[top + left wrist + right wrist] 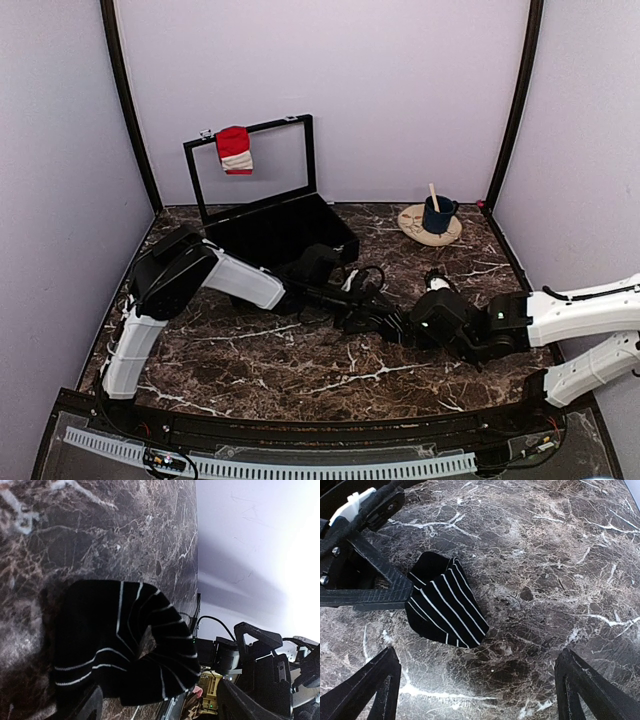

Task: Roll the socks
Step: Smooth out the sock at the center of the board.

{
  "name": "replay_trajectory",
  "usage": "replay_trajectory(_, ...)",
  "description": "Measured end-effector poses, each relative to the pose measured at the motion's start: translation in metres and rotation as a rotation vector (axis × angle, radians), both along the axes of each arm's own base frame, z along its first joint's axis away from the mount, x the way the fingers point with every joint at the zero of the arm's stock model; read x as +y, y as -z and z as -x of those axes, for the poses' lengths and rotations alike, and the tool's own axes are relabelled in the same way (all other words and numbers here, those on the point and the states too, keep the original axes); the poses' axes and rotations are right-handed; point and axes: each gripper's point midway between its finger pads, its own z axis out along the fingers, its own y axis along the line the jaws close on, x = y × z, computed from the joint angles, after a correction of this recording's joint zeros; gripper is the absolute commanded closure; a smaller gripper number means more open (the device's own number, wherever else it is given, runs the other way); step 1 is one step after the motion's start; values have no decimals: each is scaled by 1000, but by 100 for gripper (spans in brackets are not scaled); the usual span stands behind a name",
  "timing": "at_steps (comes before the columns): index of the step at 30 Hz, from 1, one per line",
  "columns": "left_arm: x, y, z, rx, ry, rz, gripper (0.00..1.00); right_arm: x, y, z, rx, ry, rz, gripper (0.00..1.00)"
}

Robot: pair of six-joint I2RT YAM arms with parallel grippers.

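Observation:
A red sock [234,149] with a white band hangs over the top edge of the open black case's lid [300,122]. A folded black sock with thin white stripes lies on the marble table, in the left wrist view [125,640] and the right wrist view [445,605]. My left gripper [385,322] [160,702] is open, with the striped sock between its fingers, against the left one [87,705]. My right gripper [420,326] [477,680] is open and empty, facing the left gripper with the striped sock a little ahead of it.
The black case [290,235] stands open at the back left. A blue mug [437,214] with a wooden stick sits on a round tan plate [415,225] at the back right. Black frame posts [130,110] rise at both back corners.

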Motion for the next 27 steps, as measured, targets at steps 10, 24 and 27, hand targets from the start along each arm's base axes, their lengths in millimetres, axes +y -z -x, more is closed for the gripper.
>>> replay_trajectory(10, 12, -3, -10, 7, -91, -10, 19, 14, 22, -9, -10, -40, 89, 0)
replay_trajectory(24, 16, 1, -11, 40, -122, -1, 19, 29, 39, -31, 12, -99, 132, 29)
replay_trajectory(27, 16, 1, -12, 40, -127, -1, 19, 31, 43, -35, 27, -116, 125, 73)
